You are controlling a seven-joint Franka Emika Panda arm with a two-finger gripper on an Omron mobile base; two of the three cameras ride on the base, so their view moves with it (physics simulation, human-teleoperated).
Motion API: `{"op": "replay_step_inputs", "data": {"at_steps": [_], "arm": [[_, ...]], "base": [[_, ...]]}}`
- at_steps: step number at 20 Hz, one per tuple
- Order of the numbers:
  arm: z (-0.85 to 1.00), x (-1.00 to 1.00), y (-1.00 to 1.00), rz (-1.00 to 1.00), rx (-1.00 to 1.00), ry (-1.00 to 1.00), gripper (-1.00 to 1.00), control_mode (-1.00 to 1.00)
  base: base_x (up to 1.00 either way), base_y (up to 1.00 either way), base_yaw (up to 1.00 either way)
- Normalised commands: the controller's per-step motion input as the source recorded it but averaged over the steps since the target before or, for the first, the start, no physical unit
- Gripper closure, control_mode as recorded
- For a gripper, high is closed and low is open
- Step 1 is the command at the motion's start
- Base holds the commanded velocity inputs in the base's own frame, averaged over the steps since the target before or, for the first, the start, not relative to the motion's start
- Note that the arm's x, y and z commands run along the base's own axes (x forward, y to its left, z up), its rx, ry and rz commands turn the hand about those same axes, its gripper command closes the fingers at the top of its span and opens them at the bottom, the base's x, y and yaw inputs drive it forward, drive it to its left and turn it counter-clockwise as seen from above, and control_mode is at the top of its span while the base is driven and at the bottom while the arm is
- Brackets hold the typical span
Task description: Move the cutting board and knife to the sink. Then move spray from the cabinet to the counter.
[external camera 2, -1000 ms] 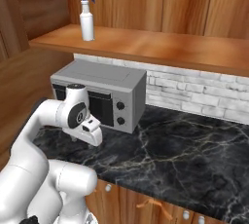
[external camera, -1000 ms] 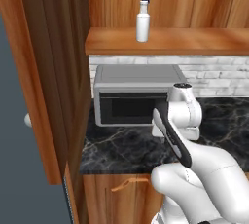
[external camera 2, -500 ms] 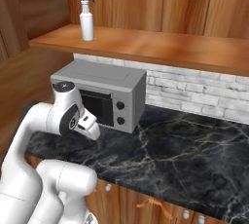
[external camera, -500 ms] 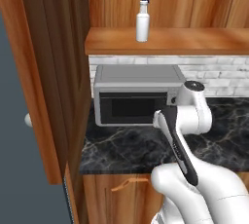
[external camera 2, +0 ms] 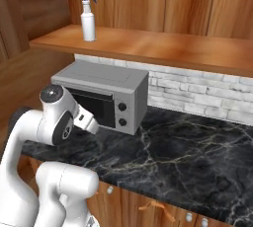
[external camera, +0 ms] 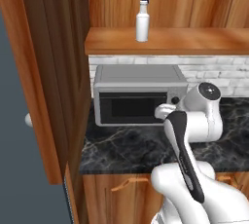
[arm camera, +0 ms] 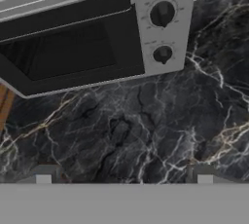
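Left base view shows the spray (external camera: 142, 15) — a small white plastic bottle with a grey-blue trigger on top — standing upright on the cabinet (external camera: 165, 41), an open warm-brown wooden shelf with a vertical-plank back, at about twelve o'clock in the picture. In the right base view the same bottle (external camera 2: 88, 15) stands near the shelf's (external camera 2: 148, 46) end, at about eleven o'clock, with bare wood around it and nothing touching it.

Directly under the shelf sits a grey box-shaped microwave (external camera: 139, 94) with a dark glass door; its two round knobs (arm camera: 162, 13) are plain in the hand view. It rests on the counter (external camera 2: 188, 152), a black marble-look slab with pale veins, backed by a wall of whitish bricks (external camera 2: 197, 95). Below the slab run brown wooden cupboards (external camera: 116, 194) with curved handles. A tall wooden side panel (external camera: 53, 72) rises at nine o'clock in the left base view.

The white arm (external camera: 194, 116) bends in front of the microwave, between the cameras and the shelf — its hand is well below the bottle. In the hand view the gripper (arm camera: 124, 177) looks down on the counter just before the microwave, its two tips spread wide apart with nothing between them.
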Motion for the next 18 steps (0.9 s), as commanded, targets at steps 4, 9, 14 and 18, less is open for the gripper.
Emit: {"op": "replay_step_inputs", "data": {"at_steps": [4,9,14,18], "arm": [[0.47,0.0,0.16,0.01,-0.07,-0.23,-1.0,-1.0],[0.42,0.0,0.17,0.0,-0.13,-0.19,-1.0,-1.0],[0.42,0.0,0.09,0.01,-0.12,-0.13,-1.0,-1.0],[0.52,0.0,0.04,0.04,-0.07,-0.01,-1.0,-1.0]], "base": [[0.0,0.0,0.0],[0.0,0.0,0.0],[0.0,0.0,0.0],[0.0,0.0,0.0]]}}
